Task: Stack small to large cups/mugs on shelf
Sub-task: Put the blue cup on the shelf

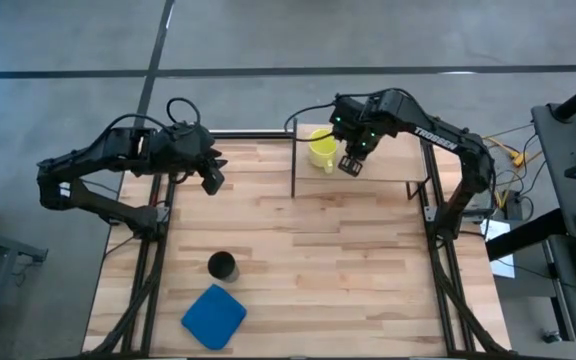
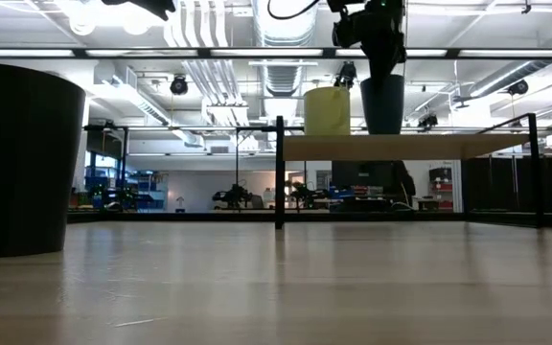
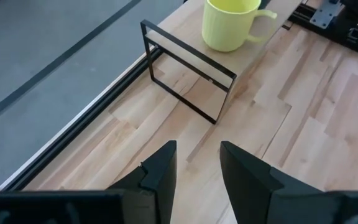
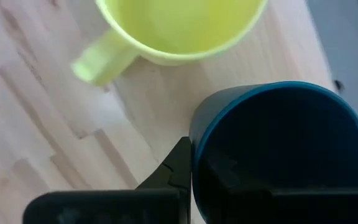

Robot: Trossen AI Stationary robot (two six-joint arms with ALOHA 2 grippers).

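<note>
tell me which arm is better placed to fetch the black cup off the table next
Left. Its gripper is empty, open, on the black cup's side. The right gripper grips the dark blue cup on the shelf beside the yellow mug.

The yellow mug point(image 4: 179, 28) gets chopped off by the right wrist view's edge, the dark blue cup point(image 4: 278, 149) hides one finger of the right gripper point(image 4: 194, 171) there, and from above that cup is pretty much buried under the gripper near the shelf's point(image 1: 388, 165) back edge.
</note>
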